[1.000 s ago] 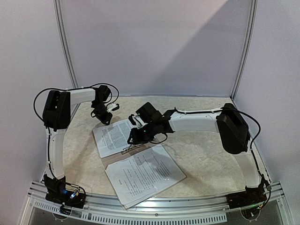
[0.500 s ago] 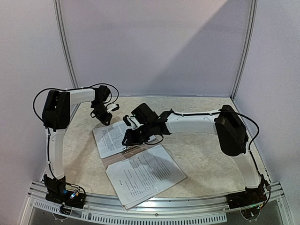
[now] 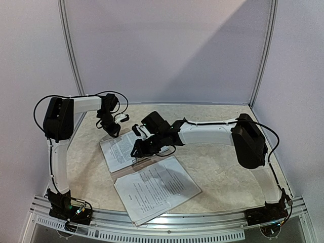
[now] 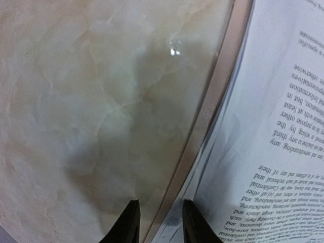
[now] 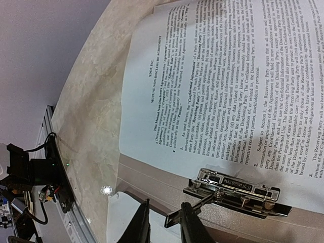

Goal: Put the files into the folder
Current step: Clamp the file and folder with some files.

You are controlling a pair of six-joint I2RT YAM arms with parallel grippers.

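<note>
- Marbled beige table (image 3: pixel 217 172) fills the walled cell.
- Right gripper (image 5: pixel 166 223): fingers narrowly parted around the lever (image 5: pixel 174 217) of the silver clip (image 5: pixel 235 192); whether they pinch it, I cannot tell.
- Left gripper (image 4: pixel 161 225): slightly spread, straddling the tan folder (image 4: pixel 210 106) at its far left edge.
- One file (image 3: pixel 117 149) lies on the folder, under the clip.
- Second file (image 3: pixel 157 188) lies nearer, just beside.

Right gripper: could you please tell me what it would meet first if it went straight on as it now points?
Probably the silver clip's lever, lying just ahead of the right gripper on the folder; depth is unclear.
</note>
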